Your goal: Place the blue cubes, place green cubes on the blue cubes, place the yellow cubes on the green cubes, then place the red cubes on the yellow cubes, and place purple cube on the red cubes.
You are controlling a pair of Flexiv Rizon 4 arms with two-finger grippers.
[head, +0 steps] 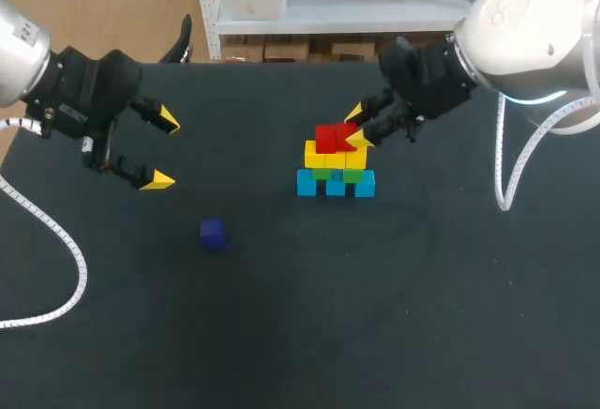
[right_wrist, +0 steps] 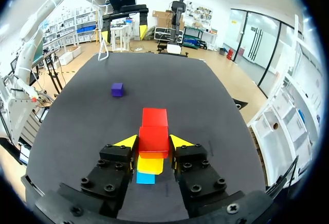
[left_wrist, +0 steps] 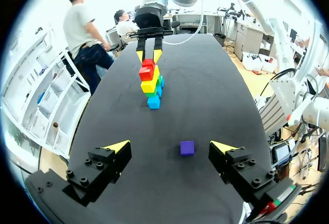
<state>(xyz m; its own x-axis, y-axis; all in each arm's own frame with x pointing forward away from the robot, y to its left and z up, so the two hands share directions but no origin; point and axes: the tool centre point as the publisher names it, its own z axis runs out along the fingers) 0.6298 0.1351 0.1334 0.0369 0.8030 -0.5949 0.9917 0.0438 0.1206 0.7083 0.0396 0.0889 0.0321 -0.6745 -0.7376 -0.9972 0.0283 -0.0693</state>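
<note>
A stack stands mid-table: blue cubes (head: 336, 185) at the base, green cubes (head: 322, 174) on them, then yellow cubes (head: 335, 157). One red cube (head: 325, 138) rests on the yellow layer. Beside it is a second red cube (right_wrist: 153, 137), on the yellow layer too, with my right gripper (right_wrist: 153, 142) shut on it. The purple cube (head: 213, 234) lies alone on the table, left of the stack and nearer the front. My left gripper (head: 161, 150) hangs open at the left, above the table. In its own view the purple cube (left_wrist: 187, 148) lies ahead between its spread fingers.
The black table (head: 394, 315) carries nothing else. A white cable (head: 58, 231) loops over its left side and another cable (head: 511, 170) hangs at the right by my right arm.
</note>
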